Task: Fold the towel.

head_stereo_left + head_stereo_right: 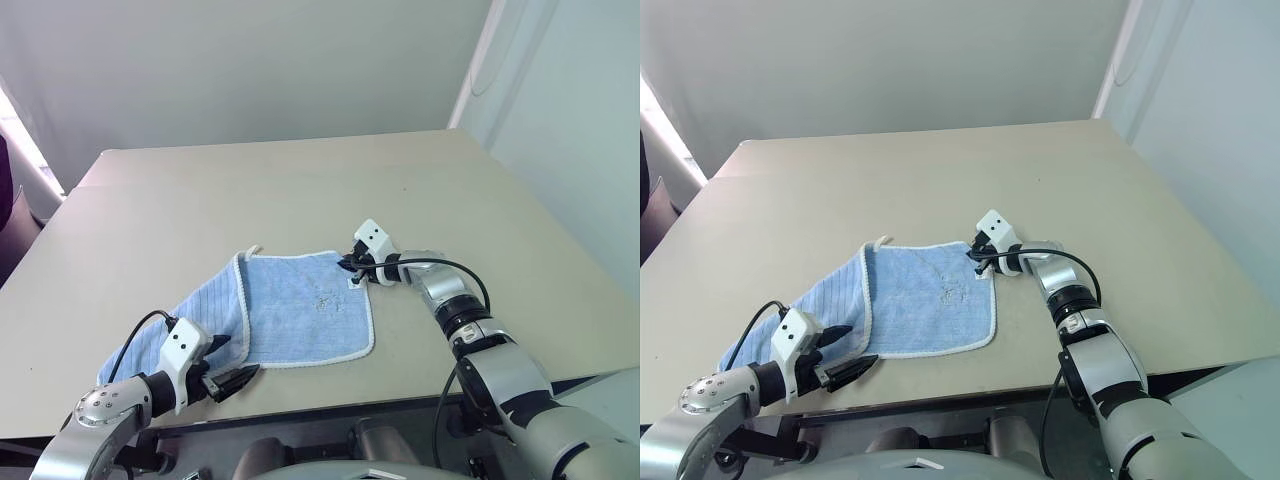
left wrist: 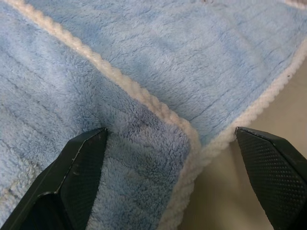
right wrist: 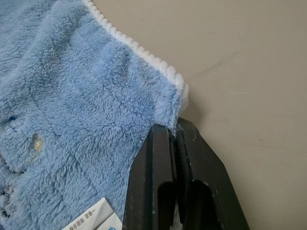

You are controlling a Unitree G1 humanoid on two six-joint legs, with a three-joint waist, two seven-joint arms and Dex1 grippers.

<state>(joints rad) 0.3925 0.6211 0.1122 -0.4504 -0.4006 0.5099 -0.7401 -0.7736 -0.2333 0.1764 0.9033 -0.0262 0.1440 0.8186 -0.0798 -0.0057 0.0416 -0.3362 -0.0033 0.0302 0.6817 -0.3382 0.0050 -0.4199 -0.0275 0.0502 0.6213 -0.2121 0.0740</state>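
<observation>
Towel (image 1: 300, 305) corner pinched in right tool (image 1: 352, 266), left tool (image 1: 232, 365) spread beside fold

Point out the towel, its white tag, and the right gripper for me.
towel (image 1: 300, 305): left eye view, middle of the flat blue part.
white tag (image 3: 96, 218): right wrist view, printed label face.
right gripper (image 3: 173, 132): right wrist view, tips shut on the towel's corner.

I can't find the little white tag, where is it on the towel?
In the left eye view, the tag lies at the towel's far right corner, right beside the right gripper, whose fingers pinch that corner shut on the table.
</observation>
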